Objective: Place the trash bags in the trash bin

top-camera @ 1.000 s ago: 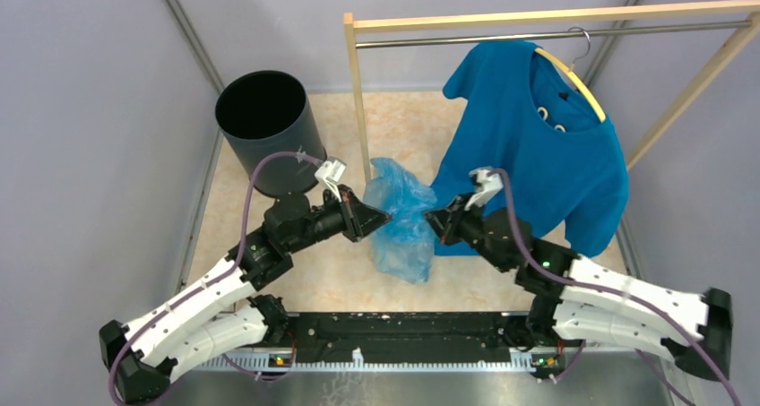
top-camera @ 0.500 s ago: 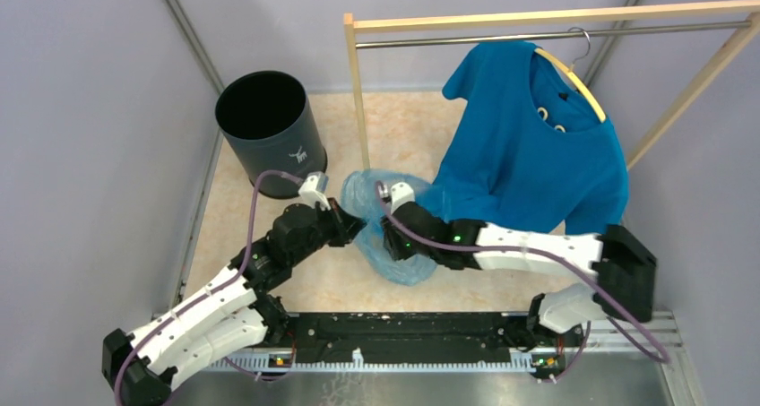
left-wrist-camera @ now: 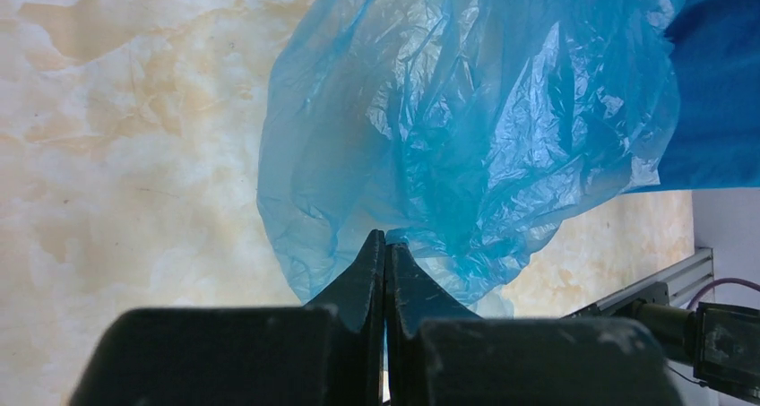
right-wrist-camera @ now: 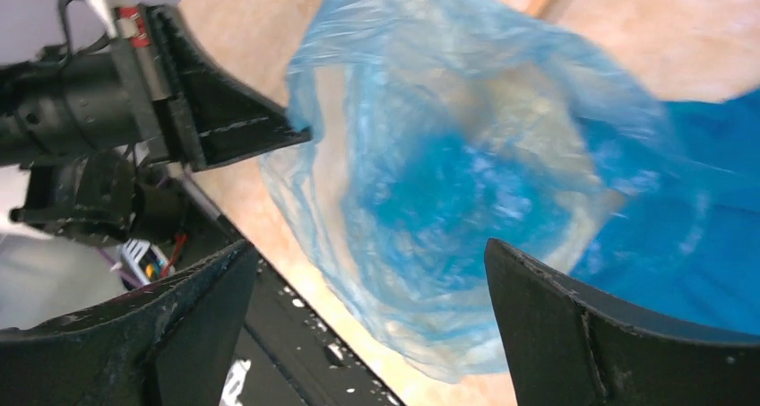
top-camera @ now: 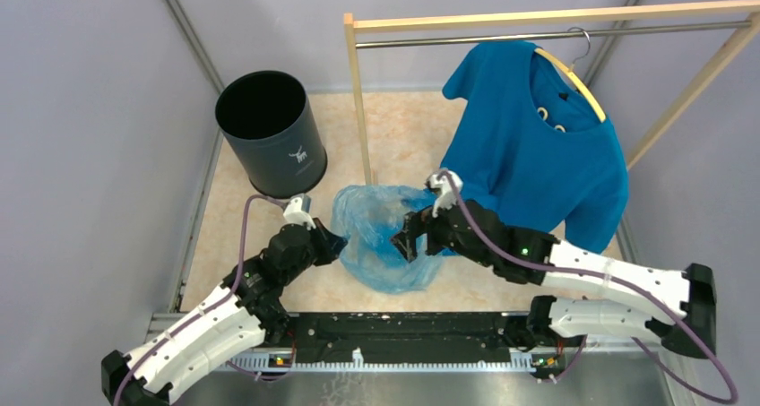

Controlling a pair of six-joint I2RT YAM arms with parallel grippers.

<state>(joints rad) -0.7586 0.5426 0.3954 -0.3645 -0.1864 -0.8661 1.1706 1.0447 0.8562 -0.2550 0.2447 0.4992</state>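
Inspecting the left gripper [left-wrist-camera: 385,240]: its jaws are pressed fully together, with a thin fold of the trash bag [left-wrist-camera: 466,128] pinched at their tips. The right gripper [right-wrist-camera: 367,254] has its jaws spread wide and grips nothing; the bag's billowed body lies beyond and between them.

Location of task item: the light-blue bag hangs between the two grippers over the counter [top-camera: 403,128], near the front edge. Whether its lower end touches the counter cannot be told. The black trash bin [top-camera: 269,133] stands upright at the far left, close to the bag and with nothing in it.

Risks, as judged:
- The single pinch holds very little film. A quick swing toward the bin could pull the slippery plastic free.
- The blue T-shirt [top-camera: 538,155] hangs just behind the bag. A right-hand closure made too deep could catch cloth along with plastic.
- The rack post [top-camera: 360,101] stands beside the route to the bin. Trailing film could snag on it.
- The bag looks about as wide as the bin, so it may drape over the rim instead of dropping in.

View differences: the left wrist view alone confirms the pinch. The right wrist view alone shows the jaw spread and the bag's hollow. Only the overhead view shows the bin and the post.
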